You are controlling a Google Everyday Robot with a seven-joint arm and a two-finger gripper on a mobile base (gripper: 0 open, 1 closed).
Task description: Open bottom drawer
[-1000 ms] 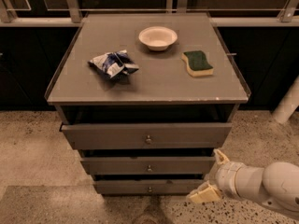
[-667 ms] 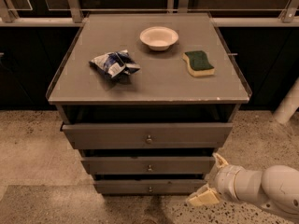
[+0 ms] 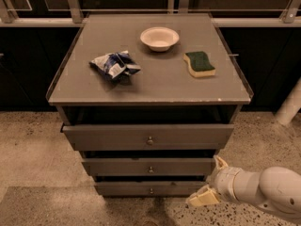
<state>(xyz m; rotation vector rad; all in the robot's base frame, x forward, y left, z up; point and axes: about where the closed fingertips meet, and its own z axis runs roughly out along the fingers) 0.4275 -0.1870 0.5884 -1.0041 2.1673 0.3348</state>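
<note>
The bottom drawer is the narrowest grey front of three, lowest on the cabinet, with a tiny brass knob at its centre. It sits almost flush under the mid-sized drawer. My gripper comes in from the lower right on a white arm, just right of the bottom drawer's right end. Its two cream fingers are spread apart and hold nothing. It is well to the right of the knob and does not touch it.
The widest top drawer juts out slightly. On the grey cabinet top lie a crumpled blue chip bag, a white bowl and a green-yellow sponge. Speckled floor surrounds the cabinet; dark railing behind.
The gripper has shifted slightly left, closer to the right end of the bottom drawer. The drawers have not moved.
</note>
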